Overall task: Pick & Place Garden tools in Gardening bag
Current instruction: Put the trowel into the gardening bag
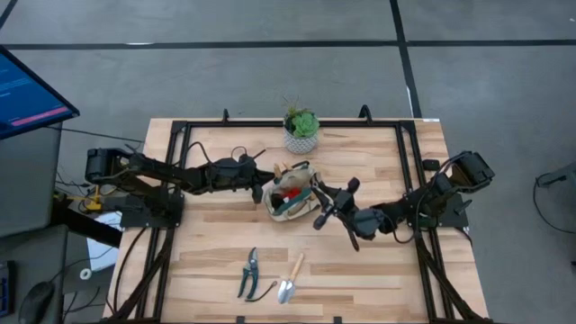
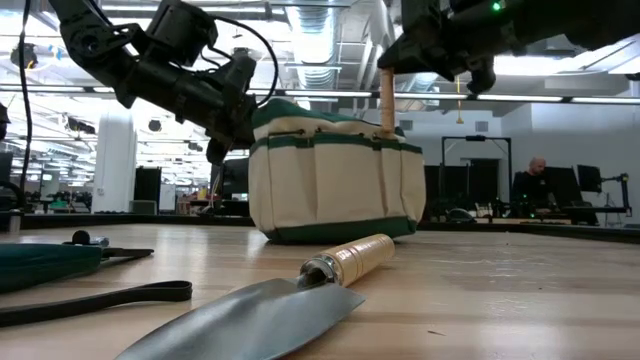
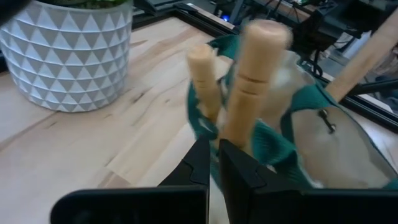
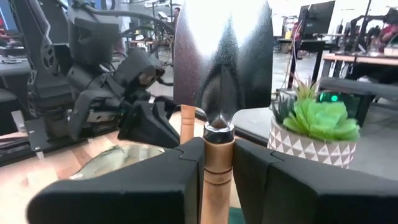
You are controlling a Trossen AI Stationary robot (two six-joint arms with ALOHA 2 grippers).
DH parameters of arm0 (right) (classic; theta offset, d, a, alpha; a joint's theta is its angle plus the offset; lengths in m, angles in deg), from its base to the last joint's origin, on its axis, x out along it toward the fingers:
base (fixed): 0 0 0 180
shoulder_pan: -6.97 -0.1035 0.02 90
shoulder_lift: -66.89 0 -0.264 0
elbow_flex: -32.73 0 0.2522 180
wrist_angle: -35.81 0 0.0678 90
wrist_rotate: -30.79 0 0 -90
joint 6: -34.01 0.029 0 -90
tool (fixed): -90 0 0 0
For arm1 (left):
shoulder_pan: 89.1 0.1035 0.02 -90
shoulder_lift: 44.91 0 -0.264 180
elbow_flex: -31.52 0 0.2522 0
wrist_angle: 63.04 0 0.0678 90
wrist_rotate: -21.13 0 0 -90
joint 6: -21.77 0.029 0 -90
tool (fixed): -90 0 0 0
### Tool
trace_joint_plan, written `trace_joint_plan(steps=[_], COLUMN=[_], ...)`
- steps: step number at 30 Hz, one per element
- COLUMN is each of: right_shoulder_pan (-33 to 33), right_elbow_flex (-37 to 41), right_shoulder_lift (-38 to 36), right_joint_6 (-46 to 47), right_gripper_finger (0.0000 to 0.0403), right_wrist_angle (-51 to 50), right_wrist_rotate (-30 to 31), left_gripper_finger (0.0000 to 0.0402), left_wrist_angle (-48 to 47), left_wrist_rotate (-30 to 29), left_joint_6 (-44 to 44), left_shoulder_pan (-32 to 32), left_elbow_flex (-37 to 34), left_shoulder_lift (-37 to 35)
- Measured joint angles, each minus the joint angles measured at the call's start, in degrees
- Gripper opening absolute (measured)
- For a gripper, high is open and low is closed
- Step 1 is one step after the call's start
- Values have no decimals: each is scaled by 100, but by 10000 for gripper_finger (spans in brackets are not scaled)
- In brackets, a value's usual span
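Observation:
The beige gardening bag [image 1: 288, 200] with green trim stands upright mid-table; it also shows in the low view [image 2: 335, 180]. Wooden handles [image 3: 255, 74] stick out of it and a red item [image 1: 290, 192] lies inside. My left gripper [image 1: 264, 187] is shut at the bag's left rim. My right gripper [image 1: 319, 209] is above the bag's right side, shut on a trowel [image 4: 221, 50] held blade up. A second trowel [image 1: 290, 279] and dark-handled pruning shears [image 1: 249, 272] lie flat near the table's front edge. My left gripper pinches the bag's green-trimmed rim [image 3: 233, 158] between its two fingers, coming from the table's left, slanting down. The bag stands on the table. One layer or several, I cannot tell. My right gripper pinches the trowel's wooden handle [image 4: 217, 158] just below the metal collar, fingers across it. The trowel stands upright, blade above the fingers. Its handle end [image 2: 386, 100] points down into the bag's open top.
A white patterned pot with a green plant [image 1: 301, 133] stands just behind the bag near the table's far edge. A black frame runs around the tabletop [image 1: 180, 162]. A monitor [image 1: 27, 94] stands off the table's left. Bare wood lies on the right front [image 1: 378, 279].

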Motion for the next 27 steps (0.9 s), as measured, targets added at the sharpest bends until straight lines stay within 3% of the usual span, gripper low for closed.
trace_joint_plan(steps=[7,11,15,21,27], right_shoulder_pan=[154,123,30,-80,-56], right_elbow_flex=[-42,-41,-157,-321,-323], right_shoulder_lift=[318,829,1123,1065,1119], right_joint_6=[13,115,-343,-903,110], right_gripper_finger=[45,45,45,45,45], right_wrist_angle=[61,674,1313,1356,672], right_wrist_rotate=[-132,-131,30,138,136], left_gripper_finger=[3,3,3,3,3], left_wrist_angle=[0,12,26,45,80], left_wrist_rotate=[17,77,78,77,78], left_joint_6=[-2,-2,-2,-2,-3], left_shoulder_pan=[-25,-25,-25,-25,-25], left_elbow_flex=[0,0,0,-2,-2], left_shoulder_lift=[0,0,0,0,0])
